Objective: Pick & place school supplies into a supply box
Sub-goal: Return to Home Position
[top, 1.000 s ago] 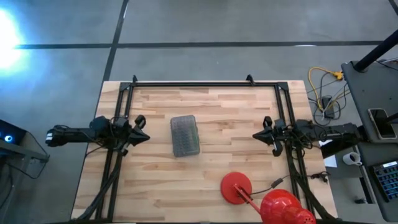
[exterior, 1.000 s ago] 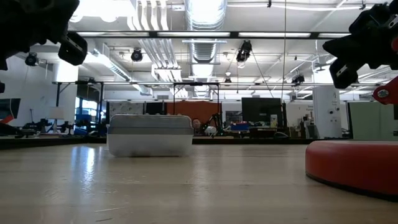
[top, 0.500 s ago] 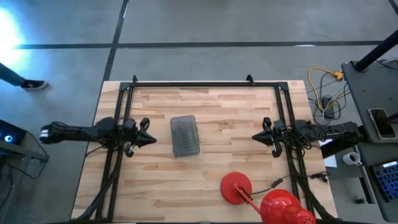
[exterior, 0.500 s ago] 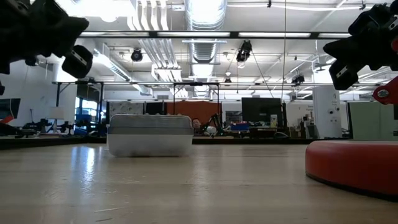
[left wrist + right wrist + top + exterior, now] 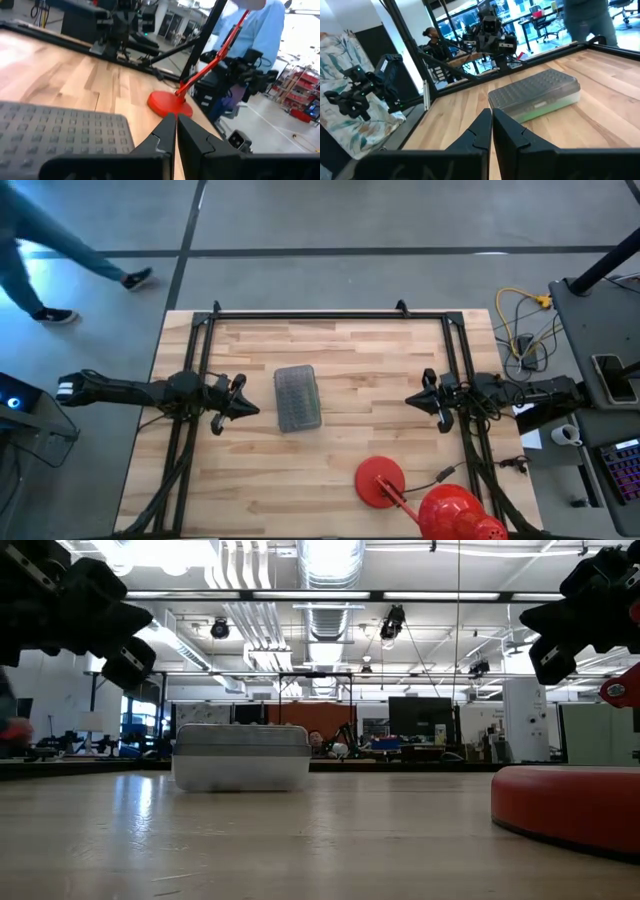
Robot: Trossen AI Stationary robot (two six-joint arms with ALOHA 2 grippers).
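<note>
We hold our left end effector pressed together and empty, raised just left of the box. Our right end effector, also pressed together and empty, hangs well to the box's right. We see the box lying shut near the middle of the table. A red lamp stands near right. A person is on the floor, far left.

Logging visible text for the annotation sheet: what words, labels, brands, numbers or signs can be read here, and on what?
None can be read.
Supply box: grid-textured lid only, no label.
Red lamp base: plain.
Left gripper and right gripper, shut, either side of the box: no markings seen.
Room screens behind the table: too blurred to read.
</note>
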